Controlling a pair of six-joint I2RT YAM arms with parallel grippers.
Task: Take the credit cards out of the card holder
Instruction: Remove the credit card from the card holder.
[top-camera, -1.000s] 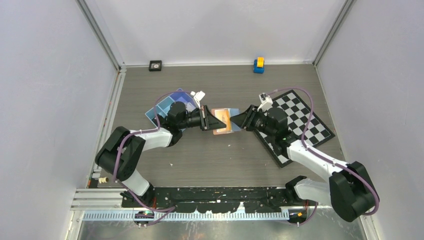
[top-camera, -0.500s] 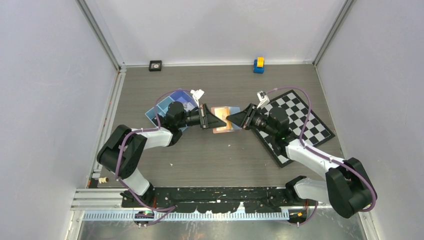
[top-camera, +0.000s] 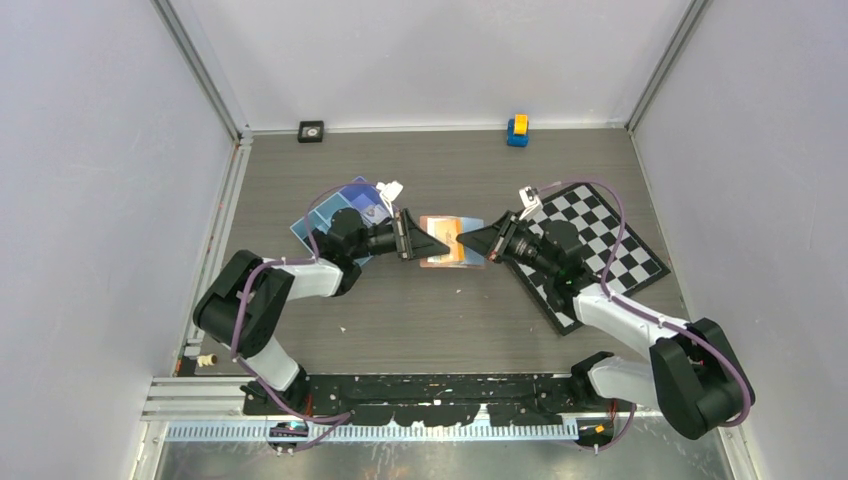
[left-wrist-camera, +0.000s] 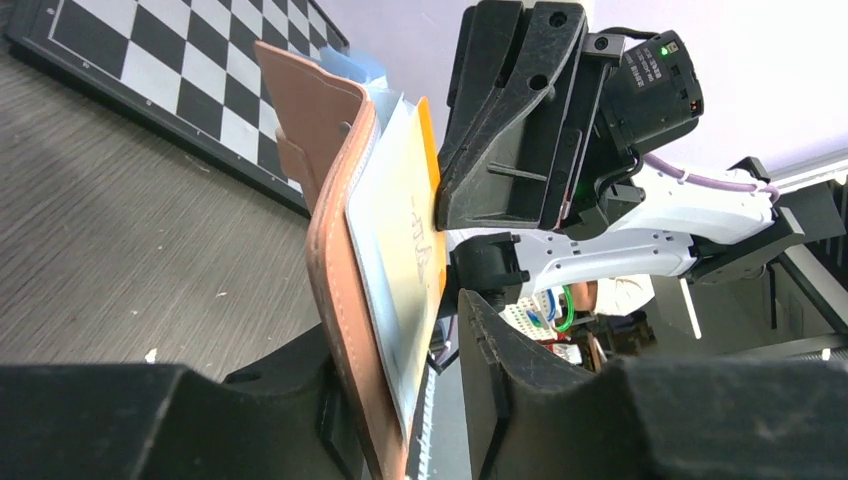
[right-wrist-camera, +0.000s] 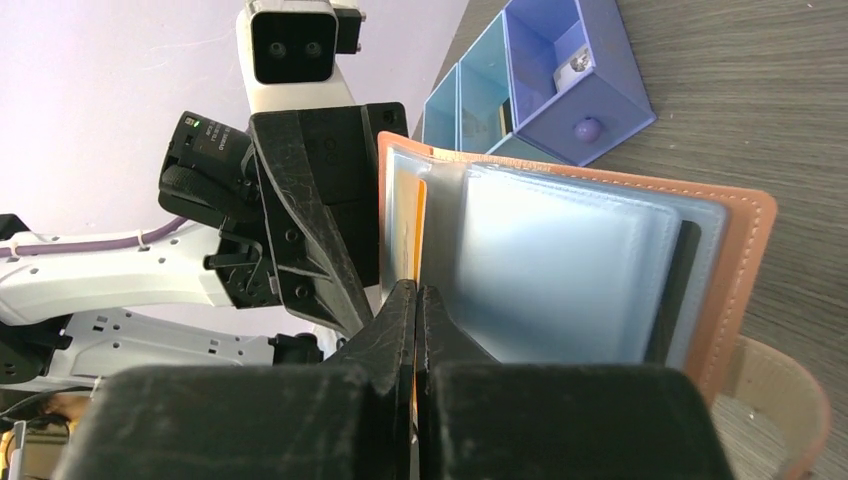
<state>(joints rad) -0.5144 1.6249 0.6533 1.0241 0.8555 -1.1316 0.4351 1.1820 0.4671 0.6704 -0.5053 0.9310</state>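
The card holder (top-camera: 441, 243) hangs above the table (top-camera: 400, 320) between both tools, every credit card inside, none out yet; right tool (right-wrist-camera: 416, 295) clamped on the orange card (left-wrist-camera: 430, 140) edge, left tool (left-wrist-camera: 390, 340) parted around the holder.

overhead you look down; wrist cameras peer close past left claw (left-wrist-camera: 395, 400) and right claw (right-wrist-camera: 416, 310), sharing the tan leather card holder (left-wrist-camera: 335, 300) ahead.
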